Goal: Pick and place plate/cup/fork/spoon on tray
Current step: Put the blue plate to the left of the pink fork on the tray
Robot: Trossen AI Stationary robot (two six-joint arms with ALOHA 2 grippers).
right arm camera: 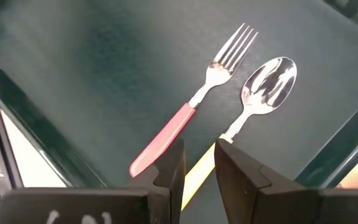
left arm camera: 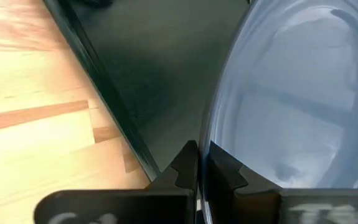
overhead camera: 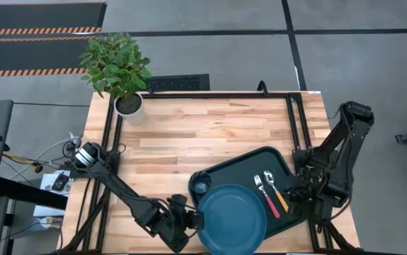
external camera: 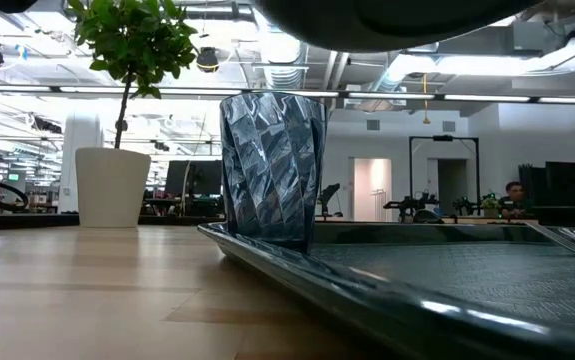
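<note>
At the near edge of the pale wooden table (overhead camera: 210, 134), the left gripper (overhead camera: 192, 221) had its fingers pressed together on the left rim of the plate (overhead camera: 233, 218), pinching it; the left wrist view showed the two dark fingers (left arm camera: 188, 168) meeting on that thin raised edge. The plate was a wide, round, glossy teal-blue disc, held in the air above the near part of the tray (overhead camera: 249, 159) and reaching past its near edge. The tray was a dark green plastic rectangle with rounded corners and a raised lip, set at a slant near the table's right side.

To the right, the right gripper (overhead camera: 304, 193) sat at the tray's right edge with its fingers partly spread over the spoon's orange handle; whether they touched it could not be told. The spoon (overhead camera: 274, 188), with its silver oval bowl, lay on the tray just beside the pink-handled fork (overhead camera: 267, 195), the two roughly parallel.

Farther left, the cup (overhead camera: 202, 185), a small faceted grey-blue see-through tumbler, stood upright in the tray's left corner.
</note>
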